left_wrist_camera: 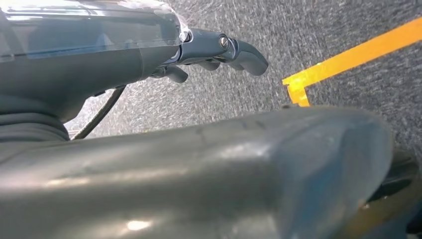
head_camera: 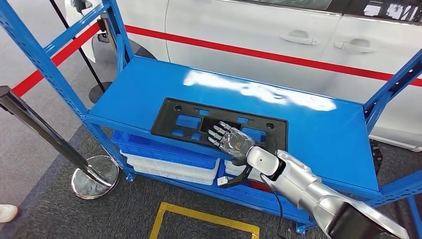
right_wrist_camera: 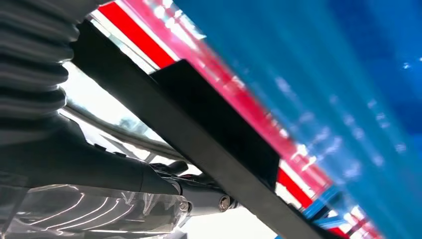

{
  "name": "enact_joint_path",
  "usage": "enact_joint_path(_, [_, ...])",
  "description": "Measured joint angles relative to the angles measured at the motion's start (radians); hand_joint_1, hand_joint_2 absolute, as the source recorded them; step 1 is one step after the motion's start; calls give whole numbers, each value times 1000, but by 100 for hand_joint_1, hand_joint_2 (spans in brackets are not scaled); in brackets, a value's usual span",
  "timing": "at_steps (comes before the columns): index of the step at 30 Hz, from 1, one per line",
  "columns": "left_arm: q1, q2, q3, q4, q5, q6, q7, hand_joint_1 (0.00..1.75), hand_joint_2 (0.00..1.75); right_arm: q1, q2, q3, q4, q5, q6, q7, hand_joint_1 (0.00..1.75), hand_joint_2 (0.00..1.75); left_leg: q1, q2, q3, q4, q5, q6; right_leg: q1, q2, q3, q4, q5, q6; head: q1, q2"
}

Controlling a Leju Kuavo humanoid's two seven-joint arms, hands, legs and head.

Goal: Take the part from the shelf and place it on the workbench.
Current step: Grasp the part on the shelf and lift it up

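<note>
My right hand [head_camera: 233, 141] rests fingers-spread on the black plate frame [head_camera: 185, 121] at centre frame, holding nothing I can tell; the frame's long axis runs left-right along the blue shelf [head_camera: 318, 129].

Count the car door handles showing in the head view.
2. Both are on the white car behind the blue shelf: one door handle just right of centre, the other door handle further right. Others may lie outside the frame.

The right hand [right_wrist_camera: 124, 199] lies against the black part [right_wrist_camera: 209, 129], open and apparently holding nothing.
</note>
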Motion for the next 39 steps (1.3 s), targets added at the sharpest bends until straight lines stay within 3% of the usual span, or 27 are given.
enact_joint_path(2, [1,1,0,0,0,0,0,0,0,-2,18,12,30,0,0,4,0,175,-4,2,-2,0,0,2,0,0,-52,113,-41,1,0,0])
enact_joint_path(3, [2,1,0,0,0,0,0,0,0,-3,24,16,41,0,0,5,1,175,-6,2,-2,1,0,2,0,0,-55,122,-36,-1,0,0])
enact_joint_path(4, [2,1,0,0,0,0,0,0,0,-3,29,20,49,0,0,7,45,175,-8,1,-2,1,0,2,1,0,-37,90,-13,-5,0,0])
enact_joint_path(7, [3,0,0,0,1,1,-1,0,0,-6,47,25,63,-3,-3,20,174,175,-16,1,-2,3,-1,-1,10,-2,68,-111,66,-25,0,0])
enact_joint_path(8, [3,0,0,0,1,1,-1,0,0,-7,56,24,66,-6,-3,25,175,175,-17,3,-4,4,-1,-4,14,-3,87,-151,75,-30,0,0])
enact_joint_path(10, [5,1,0,0,3,2,-3,0,0,-6,79,18,69,-14,-1,34,175,175,-17,6,-7,4,0,-13,17,-1,89,-166,79,-32,0,0])
enact_joint_path(12, [6,2,0,0,4,2,-5,0,0,-5,104,5,69,-23,3,39,175,175,-17,7,-12,13,-7,-24,10,2,91,-174,85,-39,0,0])
enact_joint_path(13, [8,3,0,0,5,2,-6,0,0,-5,115,-3,68,-25,5,40,175,175,-16,7,-23,37,-24,-31,6,2,92,-178,89,-43,0,0])
enact_joint_path(16, [13,3,0,0,7,3,-7,0,0,-5,136,-23,67,-26,7,41,175,175,-7,6,-106,221,-120,-47,3,1,92,-182,92,-49,0,0])
enact_joint_path(17, [15,4,0,0,7,3,-7,0,0,-4,138,-27,67,-25,8,42,175,175,-3,6,-132,276,-139,-52,2,0,92,-181,92,-49,0,0])
enact_joint_path(18, [18,4,0,0,7,3,-7,0,0,-5,138,-31,67,-25,8,43,175,175,1,6,-141,299,-139,-55,1,0,91,-180,92,-48,0,0])
enact_joint_path(19, [19,4,0,0,7,3,-7,0,0,-6,138,-34,67,-25,8,45,175,175,4,6,-130,280,-121,-59,0,0,92,-178,91,-46,0,0])
enact_joint_path(21, [20,6,0,0,7,3,-7,0,0,-12,135,-43,65,-25,8,48,175,175,12,6,-60,145,-60,-64,-4,1,91,-171,88,-38,0,0])
enact_joint_path(23, [19,7,0,0,7,3,-8,0,0,-19,123,-50,60,-25,7,51,175,175,14,0,-3,37,-26,-58,-3,3,89,-161,83,-24,0,0])
enact_joint_path(26, [20,7,0,0,8,3,-8,0,0,-26,104,-60,53,-24,2,51,175,175,8,-4,6,19,-22,-33,-3,6,89,-161,83,-5,0,0])
enact_joint_path(28, [20,7,0,0,8,4,-8,0,0,-27,100,-70,51,-23,-3,43,175,175,8,-1,8,13,-17,-20,-7,5,79,-139,64,5,0,0])
enact_joint_path(29, [19,7,0,0,9,4,-8,0,0,-27,99,-75,50,-23,-7,38,175,175,9,0,9,11,-16,-14,-8,5,61,-99,39,8,0,0])
enact_joint_path(31, [18,7,0,0,9,5,-8,0,0,-22,99,-86,50,-23,-16,27,175,175,7,2,8,11,-17,-8,-9,5,-3,34,-25,10,0,0])
enact_joint_path(32, [18,7,0,0,9,4,-8,0,0,-17,99,-91,49,-23,-22,22,175,175,6,3,8,11,-18,-7,-9,5,-34,95,-46,11,0,0])
enact_joint_path(33, [19,7,0,0,9,4,-8,0,0,-12,99,-96,46,-25,-29,18,175,175,4,3,9,12,-19,-5,-9,5,-51,126,-47,10,0,0])
enact_joint_path(34, [19,7,0,0,10,3,-8,0,0,-6,99,-103,40,-29,-37,13,175,175,3,2,11,13,-21,-5,-9,5,-50,118,-30,8,0,0])
enact_joint_path(35, [19,7,0,0,10,3,-8,0,0,-1,99,-111,31,-37,-43,6,175,175,2,2,15,13,-24,-5,-8,5,-29,71,5,4,0,0])
enact_joint_path(37, [19,6,0,0,10,1,-8,0,0,11,99,-135,0,-74,-54,-25,175,175,0,0,20,15,-30,-10,-4,4,34,-67,71,-7,0,0])
enact_joint_path(39, [18,5,0,0,9,0,-8,0,0,30,99,-169,-55,-146,-59,-78,175,175,-2,0,18,17,-35,-19,2,4,66,-141,90,-14,0,0])
